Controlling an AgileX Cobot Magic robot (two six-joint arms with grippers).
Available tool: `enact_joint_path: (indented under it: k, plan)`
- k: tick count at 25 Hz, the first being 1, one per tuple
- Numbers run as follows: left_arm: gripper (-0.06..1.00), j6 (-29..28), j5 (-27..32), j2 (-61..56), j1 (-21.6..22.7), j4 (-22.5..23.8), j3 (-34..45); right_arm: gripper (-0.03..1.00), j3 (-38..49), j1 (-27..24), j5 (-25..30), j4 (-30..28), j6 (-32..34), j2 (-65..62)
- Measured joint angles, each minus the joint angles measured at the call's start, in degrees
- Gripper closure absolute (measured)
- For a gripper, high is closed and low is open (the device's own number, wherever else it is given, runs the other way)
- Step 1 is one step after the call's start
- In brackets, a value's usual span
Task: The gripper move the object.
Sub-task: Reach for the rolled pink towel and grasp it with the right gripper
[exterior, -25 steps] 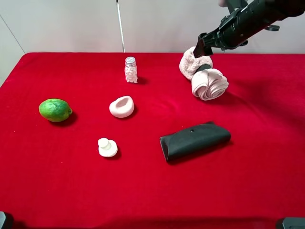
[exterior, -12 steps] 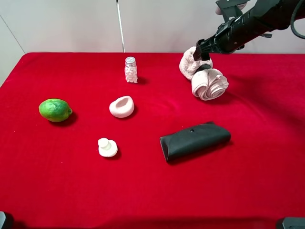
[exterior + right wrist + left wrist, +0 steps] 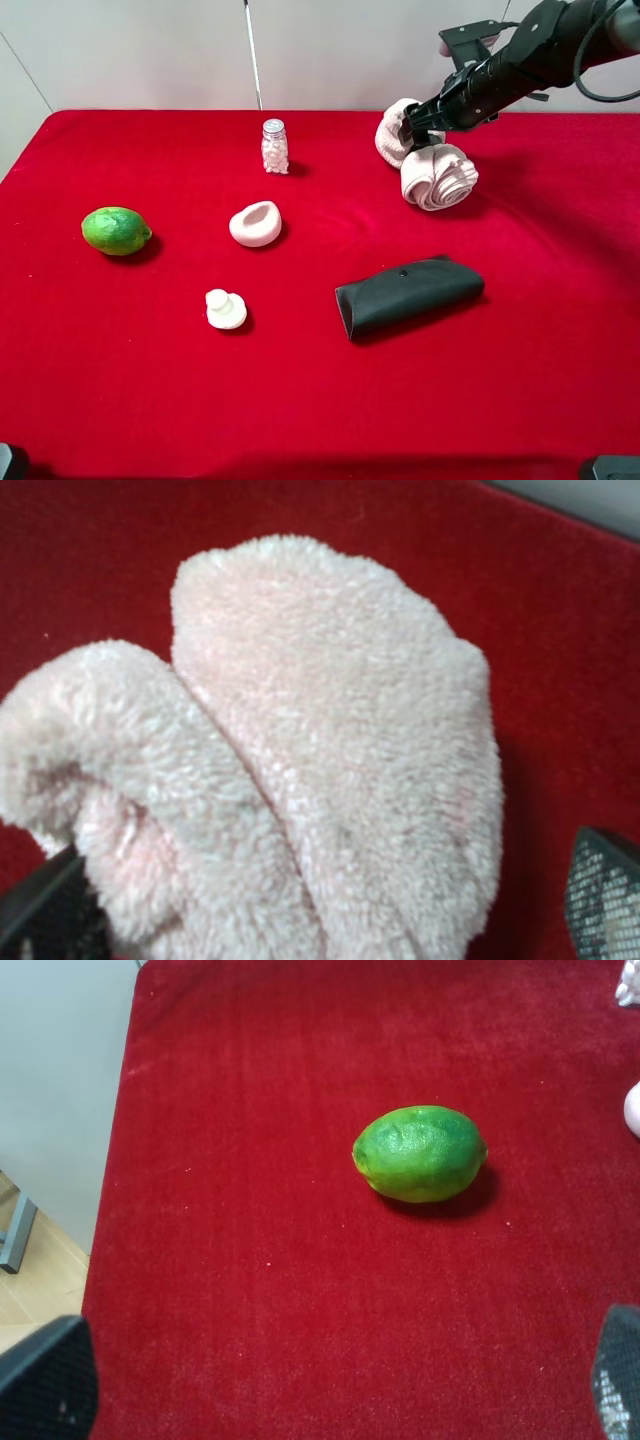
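right gripper working upper right of frame, fingers spread wide, straddling towel. left gripper sitting open, facing lime.

High overview; wrist close-up on object

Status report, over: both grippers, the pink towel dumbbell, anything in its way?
Right gripper open, jaws astride pink towel dumbbell, not closed. Left gripper open, lime in its view. Dumbbell on red cloth; black pouch nearby, not touching.
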Motion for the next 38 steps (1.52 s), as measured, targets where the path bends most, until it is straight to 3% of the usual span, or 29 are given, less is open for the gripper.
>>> enact_joint_path:
  k: [29, 32, 36, 38]
  plan:
    - [-0.03, 0.0, 0.0, 0.0, 0.0, 0.0, 0.0, 0.27, -4.19, 1.61, 2.6, 2.2, -0.24, 6.98]
    - [-0.03, 0.0, 0.0, 0.0, 0.0, 0.0, 0.0, 0.34, -4.19, 1.61, 2.97, 2.2, -0.24, 6.98]
    - [-0.03, 0.0, 0.0, 0.0, 0.0, 0.0, 0.0, 0.52, -4.31, 1.61, 3.27, 2.39, -0.24, 6.98]
    - [-0.03, 0.0, 0.0, 0.0, 0.0, 0.0, 0.0, 0.56, -4.38, 1.61, 3.4, 2.44, -0.24, 6.98]
